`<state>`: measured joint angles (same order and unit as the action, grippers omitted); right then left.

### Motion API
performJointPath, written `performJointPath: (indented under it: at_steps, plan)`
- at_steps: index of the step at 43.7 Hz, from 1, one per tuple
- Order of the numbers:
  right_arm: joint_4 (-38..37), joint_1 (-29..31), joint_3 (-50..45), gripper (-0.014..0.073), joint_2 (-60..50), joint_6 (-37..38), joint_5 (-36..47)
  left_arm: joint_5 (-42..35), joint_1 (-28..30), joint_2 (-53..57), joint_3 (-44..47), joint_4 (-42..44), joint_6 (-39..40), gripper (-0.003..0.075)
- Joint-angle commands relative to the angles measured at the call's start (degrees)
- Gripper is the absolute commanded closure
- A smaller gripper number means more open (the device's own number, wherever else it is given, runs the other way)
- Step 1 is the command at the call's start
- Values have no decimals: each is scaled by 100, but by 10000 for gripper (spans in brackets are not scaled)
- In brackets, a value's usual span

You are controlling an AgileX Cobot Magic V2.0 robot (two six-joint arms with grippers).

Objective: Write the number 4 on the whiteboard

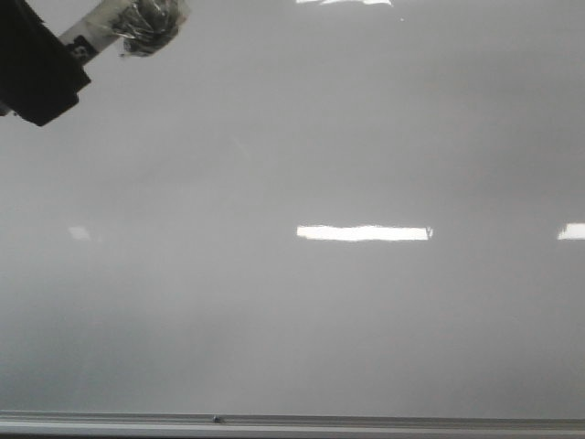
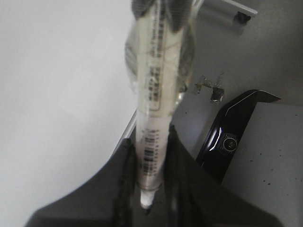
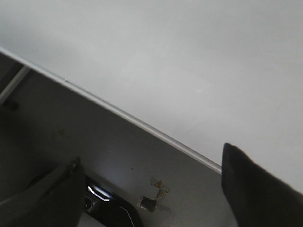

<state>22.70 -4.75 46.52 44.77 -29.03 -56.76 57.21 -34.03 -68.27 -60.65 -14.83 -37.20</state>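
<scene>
Whiteboard (image 1: 347, 311) unmarked to its metal edge; left claw (image 2: 149, 161) grips marker (image 2: 154, 118).

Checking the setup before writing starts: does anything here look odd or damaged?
Only the marker stands out: it is wrapped in crinkled clear tape at the end away from the left gripper, a makeshift look. The whiteboard shows no strokes, only light glare. Bits of tape lie below the board's edge.

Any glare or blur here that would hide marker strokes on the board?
Front view: bright reflected light bars on the whiteboard, the largest mid-board, with no strokes visible. Left wrist view: the marker pen in the left gripper is soft and out of focus. Right wrist view: even lighting, right gripper fingers dark and blurred.
</scene>
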Motion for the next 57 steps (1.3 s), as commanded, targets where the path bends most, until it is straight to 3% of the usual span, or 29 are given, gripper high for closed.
performJointPath:
  at_steps: [1, 6, 16, 25, 36, 40, 48, 57]
  plan:
    - [797, -323, 195, -15, 240, -1045, 147, -173, -203, -67, -329, -248, -285, 740]
    - [1124, -820, 323, -15, 509, -1853, 101, -173, -563, -308, -501, -218, -404, 740]
    - [1101, -1794, 989, -15, 1092, -2514, 74, -24, -1205, -820, -910, -83, -404, 740]
    - [1046, -2404, 1471, -15, 1747, -2551, 47, -14, -1551, -1005, -1005, -61, -404, 741]
    - [983, -2857, 1785, -13, 2219, -2551, 44, -14, -1581, -1017, -1005, 23, -404, 741]
    - [973, -2923, 1785, 41, 2257, -2551, 25, -14, -1581, -1017, -1005, 23, -404, 740]
    - [821, -2922, 1785, 270, 2257, -2551, -179, -14, -1581, -1017, -1005, 23, -404, 741]
    - [677, -2922, 1785, 290, 2257, -2541, -302, -14, -1581, -1017, -1005, 23, -404, 741]
